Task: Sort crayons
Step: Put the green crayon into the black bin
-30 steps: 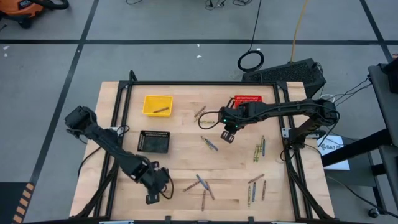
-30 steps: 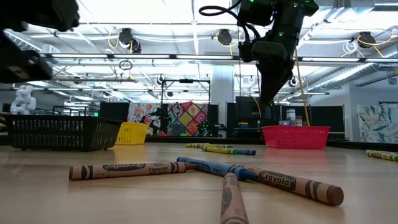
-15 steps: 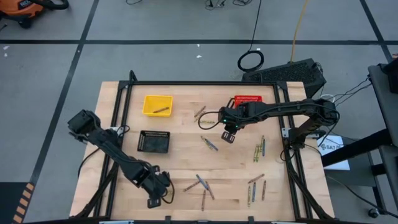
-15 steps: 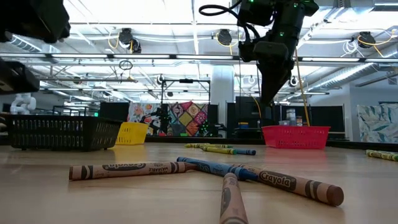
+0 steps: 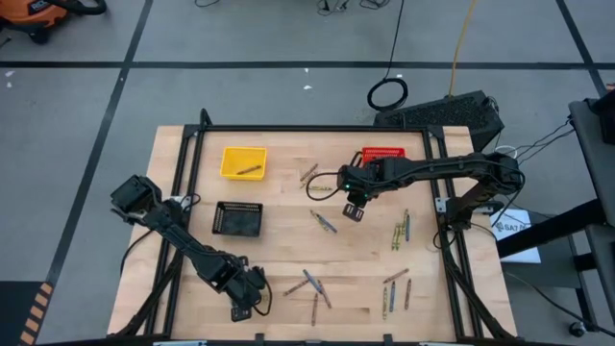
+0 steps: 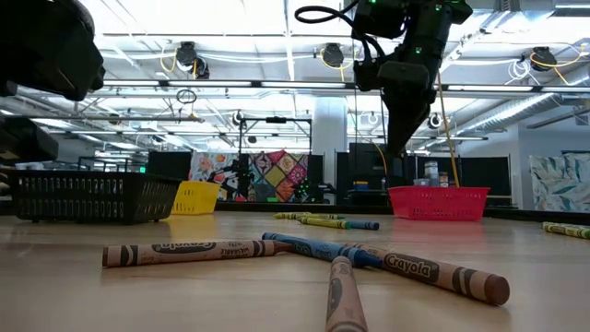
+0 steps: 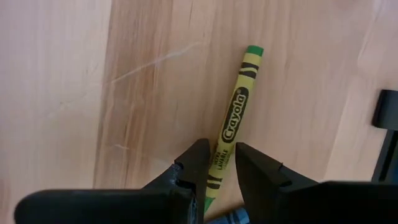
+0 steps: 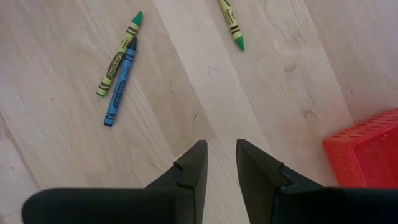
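Crayons lie scattered on the wooden table (image 5: 288,250): a cluster near the front (image 5: 307,284), a pair in the middle (image 5: 324,221), more at the right (image 5: 400,231). My left gripper (image 5: 244,308) is low over the near left. Its fingers (image 7: 222,163) stand open astride a yellow-green crayon (image 7: 236,118) that lies flat on the wood. My right gripper (image 5: 352,210) hangs open above the middle of the table, by the red basket (image 5: 382,156), with nothing between its fingers (image 8: 222,158). My left gripper comes from above, pointing steeply down, with one finger on each side of the yellow-green crayon near its pointed end. The fingers lie across the crayon. Whether they touch it I cannot tell.
A yellow basket (image 5: 242,160) holding one crayon stands at the far left, with a black basket (image 5: 238,219) nearer. A blue-grey crayon end (image 7: 225,215) lies just by my left fingers. The black frame rail (image 7: 387,134) runs close by. Brown and blue crayons (image 6: 304,254) lie near the front.
My left gripper has sunk toward the table and drifted toward its near edge, with the gap between its fingers unchanged. My right arm has kept still.
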Controlling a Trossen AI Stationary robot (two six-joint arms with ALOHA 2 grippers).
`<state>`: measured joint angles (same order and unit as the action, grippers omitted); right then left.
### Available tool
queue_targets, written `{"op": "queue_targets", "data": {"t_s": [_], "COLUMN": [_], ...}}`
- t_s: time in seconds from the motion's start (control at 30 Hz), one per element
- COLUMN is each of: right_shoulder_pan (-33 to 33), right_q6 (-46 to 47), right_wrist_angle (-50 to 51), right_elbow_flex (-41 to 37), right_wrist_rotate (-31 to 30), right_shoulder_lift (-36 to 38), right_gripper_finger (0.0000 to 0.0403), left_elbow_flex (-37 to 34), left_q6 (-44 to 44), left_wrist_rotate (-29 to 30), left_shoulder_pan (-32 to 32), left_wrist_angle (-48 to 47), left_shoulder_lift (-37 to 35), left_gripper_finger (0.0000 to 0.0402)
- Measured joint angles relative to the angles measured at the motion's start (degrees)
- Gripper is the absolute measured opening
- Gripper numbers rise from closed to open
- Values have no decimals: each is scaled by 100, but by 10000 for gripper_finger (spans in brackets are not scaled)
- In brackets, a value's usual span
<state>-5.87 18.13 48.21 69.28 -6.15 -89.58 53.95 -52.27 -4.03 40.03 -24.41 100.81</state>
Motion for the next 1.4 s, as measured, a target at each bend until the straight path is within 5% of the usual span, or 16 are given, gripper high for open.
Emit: {"op": "queue_targets", "data": {"t_s": [0.2,0.47,1.03,1.4], "right_shoulder_pan": [0,0,-2,-2], "right_q6": [-88,-87,-129,-192], "right_wrist_angle": [-19,-24,-23,-85], "right_elbow_flex": [0,0,0,0], "right_wrist_rotate": [0,0,0,0], "right_shoulder_lift": [0,0,0,2], "right_gripper_finger": [73,73,73,73], "left_elbow_flex": [0,0,-39,-47], "left_q6": [46,168,367,358], "left_wrist_rotate": [31,142,228,675], "left_shoulder_pan": [-20,-22,-20,-98], "left_wrist_angle": [-39,-248,-195,-1088], "left_shoulder_lift": [70,77,-151,-717], "left_gripper_finger": [84,9,2,1]}}
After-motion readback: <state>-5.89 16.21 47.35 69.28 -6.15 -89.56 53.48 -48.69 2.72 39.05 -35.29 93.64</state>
